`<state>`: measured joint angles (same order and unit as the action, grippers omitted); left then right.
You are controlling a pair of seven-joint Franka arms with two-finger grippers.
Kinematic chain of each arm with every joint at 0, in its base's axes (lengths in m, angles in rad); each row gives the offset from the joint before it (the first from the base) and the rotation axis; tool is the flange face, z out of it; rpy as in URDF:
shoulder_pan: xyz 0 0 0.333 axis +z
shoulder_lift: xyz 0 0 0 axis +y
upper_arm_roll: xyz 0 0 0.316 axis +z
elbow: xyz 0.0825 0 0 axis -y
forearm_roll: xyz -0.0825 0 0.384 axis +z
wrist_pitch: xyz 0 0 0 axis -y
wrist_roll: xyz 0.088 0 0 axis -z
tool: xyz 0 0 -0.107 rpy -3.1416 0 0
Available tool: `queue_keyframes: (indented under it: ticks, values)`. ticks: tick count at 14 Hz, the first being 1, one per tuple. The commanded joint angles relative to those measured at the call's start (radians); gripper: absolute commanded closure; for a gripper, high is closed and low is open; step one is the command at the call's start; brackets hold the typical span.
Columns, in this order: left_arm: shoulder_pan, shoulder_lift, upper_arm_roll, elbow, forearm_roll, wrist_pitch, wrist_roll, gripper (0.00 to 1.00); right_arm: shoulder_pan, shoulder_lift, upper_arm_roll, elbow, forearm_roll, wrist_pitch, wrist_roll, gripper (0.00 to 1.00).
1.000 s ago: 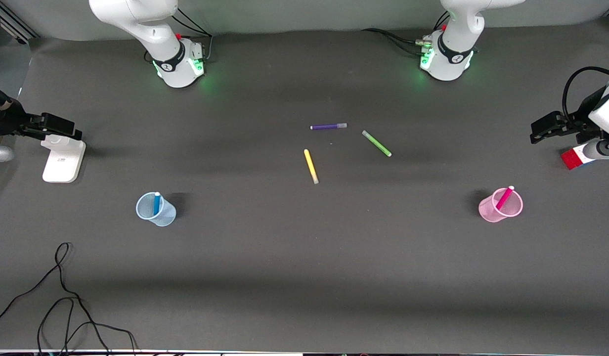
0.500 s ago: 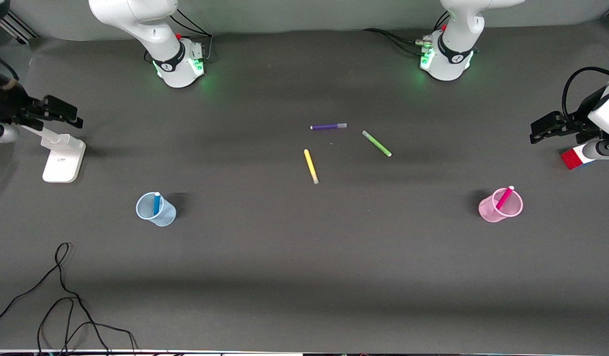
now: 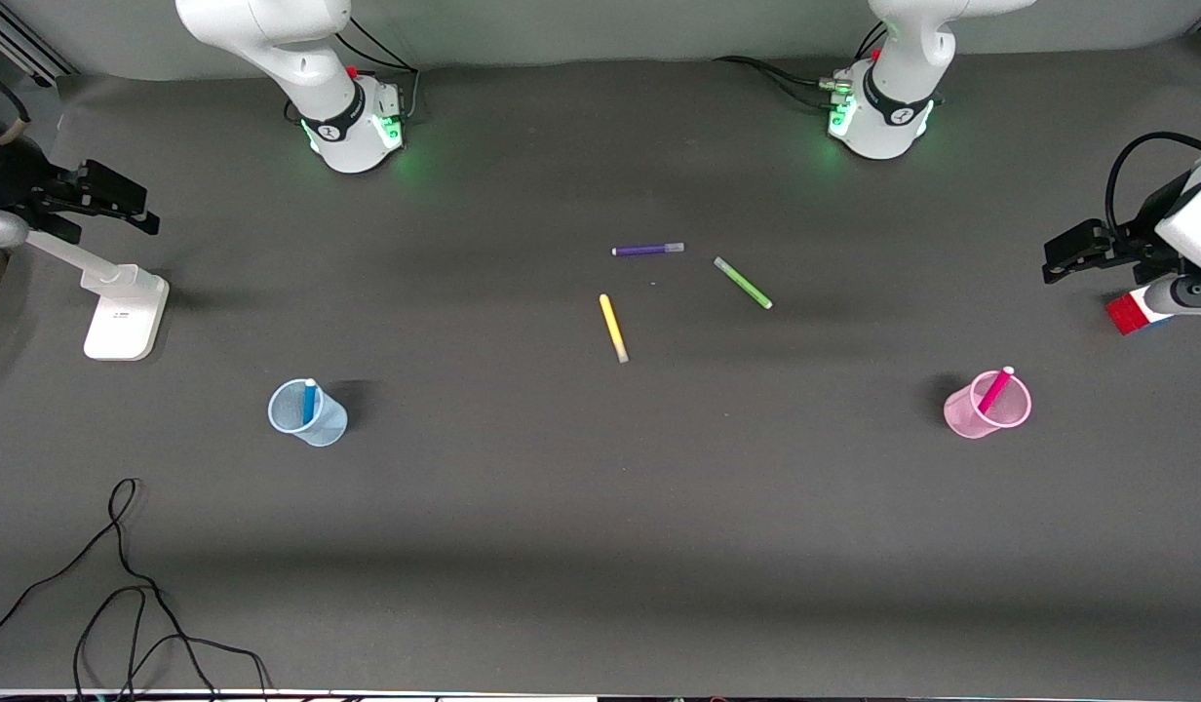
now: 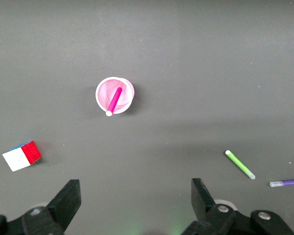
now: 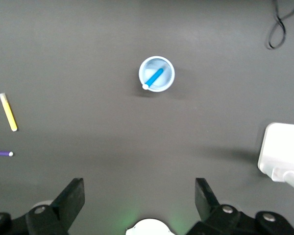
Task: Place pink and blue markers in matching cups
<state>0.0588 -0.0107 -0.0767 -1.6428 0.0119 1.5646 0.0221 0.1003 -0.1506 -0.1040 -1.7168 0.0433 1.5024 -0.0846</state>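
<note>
The blue marker (image 3: 309,400) stands tilted in the pale blue cup (image 3: 307,419) at the right arm's end of the table, also in the right wrist view (image 5: 156,76). The pink marker (image 3: 995,388) leans in the pale pink cup (image 3: 981,414) at the left arm's end, also in the left wrist view (image 4: 113,100). My left gripper (image 4: 135,196) is open and empty, high over the table's edge at its end. My right gripper (image 5: 139,193) is open and empty, high over its end. Neither touches a cup.
A purple marker (image 3: 647,250), a green marker (image 3: 743,283) and a yellow marker (image 3: 613,328) lie mid-table. A red and white cube (image 3: 1132,312) lies below the left hand. A white stand (image 3: 123,312) is at the right arm's end. A black cable (image 3: 123,585) lies near the front edge.
The right arm's hand has drifted away from the white stand toward the table's corner at its end. The left arm, cups and markers have hardly moved.
</note>
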Motion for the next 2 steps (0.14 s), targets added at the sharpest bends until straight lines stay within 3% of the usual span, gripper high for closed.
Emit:
queue_keyframes:
  ticks: [1, 2]
  values:
    - [-0.007, -0.003, 0.003, 0.001, -0.006, 0.009, 0.013, 0.0, 0.108, 0.046, -0.078, 0.049, 0.018, 0.001, -0.03, 0.0]
    - [-0.005, 0.001, 0.003, 0.001, -0.006, 0.011, 0.012, 0.0, 0.116, 0.048, -0.08, 0.046, 0.018, 0.001, -0.03, 0.0]
